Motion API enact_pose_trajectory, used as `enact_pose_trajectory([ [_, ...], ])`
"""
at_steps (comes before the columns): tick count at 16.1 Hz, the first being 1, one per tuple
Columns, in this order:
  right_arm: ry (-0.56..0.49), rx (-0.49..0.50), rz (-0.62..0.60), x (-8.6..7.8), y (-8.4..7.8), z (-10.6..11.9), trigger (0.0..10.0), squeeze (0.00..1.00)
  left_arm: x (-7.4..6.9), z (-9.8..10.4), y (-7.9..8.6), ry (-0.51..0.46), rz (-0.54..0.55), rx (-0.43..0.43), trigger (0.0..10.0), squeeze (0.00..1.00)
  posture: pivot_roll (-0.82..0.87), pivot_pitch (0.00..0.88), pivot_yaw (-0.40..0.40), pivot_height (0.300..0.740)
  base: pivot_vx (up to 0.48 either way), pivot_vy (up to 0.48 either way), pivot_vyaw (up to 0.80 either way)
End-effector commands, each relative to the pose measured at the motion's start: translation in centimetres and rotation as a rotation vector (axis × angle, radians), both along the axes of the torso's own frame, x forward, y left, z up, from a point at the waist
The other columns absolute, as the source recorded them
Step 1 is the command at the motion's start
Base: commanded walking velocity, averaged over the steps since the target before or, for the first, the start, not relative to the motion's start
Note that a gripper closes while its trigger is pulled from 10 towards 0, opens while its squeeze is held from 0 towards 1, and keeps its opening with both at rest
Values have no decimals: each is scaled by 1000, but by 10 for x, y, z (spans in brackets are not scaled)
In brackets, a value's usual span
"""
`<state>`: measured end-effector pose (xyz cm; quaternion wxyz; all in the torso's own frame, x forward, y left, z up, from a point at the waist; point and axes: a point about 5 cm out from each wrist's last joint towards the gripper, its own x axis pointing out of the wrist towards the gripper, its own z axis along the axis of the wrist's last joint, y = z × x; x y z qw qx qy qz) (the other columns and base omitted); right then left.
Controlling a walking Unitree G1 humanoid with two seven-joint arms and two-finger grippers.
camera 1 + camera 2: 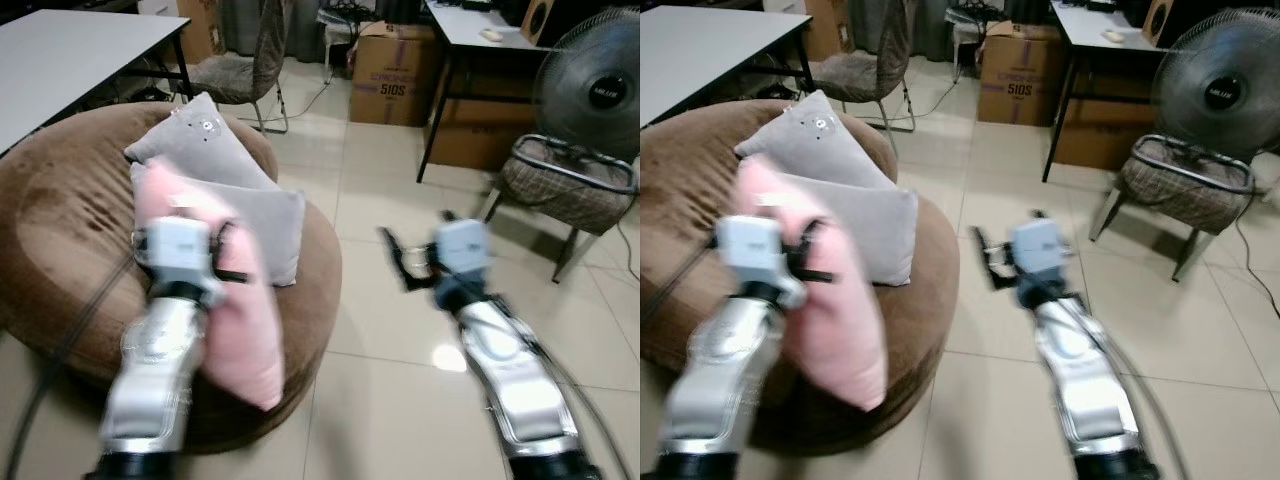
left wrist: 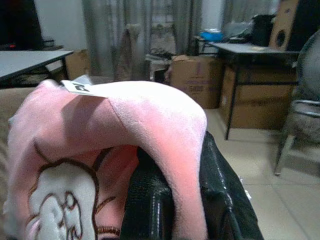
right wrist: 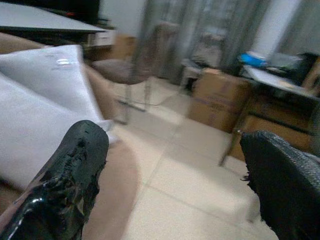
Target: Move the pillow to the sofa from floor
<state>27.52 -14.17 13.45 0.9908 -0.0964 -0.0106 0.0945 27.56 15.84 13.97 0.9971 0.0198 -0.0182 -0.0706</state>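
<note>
A pink pillow [image 1: 240, 310] with a white cartoon print hangs against the front of the round brown sofa [image 1: 70, 230], its lower end reaching down the sofa's side. My left gripper [image 1: 222, 255] is shut on the pillow's upper edge; in the left wrist view pink fabric [image 2: 150, 130] is pinched between the black fingers [image 2: 150, 200]. Two grey pillows [image 1: 215, 165] lie on the sofa just behind it. My right gripper [image 1: 400, 255] hovers open over the tiled floor to the right of the sofa, holding nothing.
A standing fan [image 1: 590, 90] and a woven chair [image 1: 570, 185] are at the right. Cardboard boxes [image 1: 395, 75] sit under a desk [image 1: 480, 30] at the back. A grey table [image 1: 70, 55] and another chair [image 1: 245, 65] stand behind the sofa. Tiled floor [image 1: 400, 400] lies open ahead.
</note>
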Motion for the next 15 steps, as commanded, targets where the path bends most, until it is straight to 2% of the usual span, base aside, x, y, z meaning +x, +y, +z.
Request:
enact_pose_trajectory([
  [1,-16,6,28,1,9,4,10000,0,2,14,8,-66,18,11,10000,0,48,0,-6,740,334,0,0],
  [14,-23,-26,70,4,15,4,10000,0,1,13,12,-68,37,11,10000,0,59,0,-21,740,342,0,0],
  [15,-28,-39,81,3,16,4,10000,0,1,13,12,-68,35,10,10000,0,59,0,-21,740,345,0,550],
])
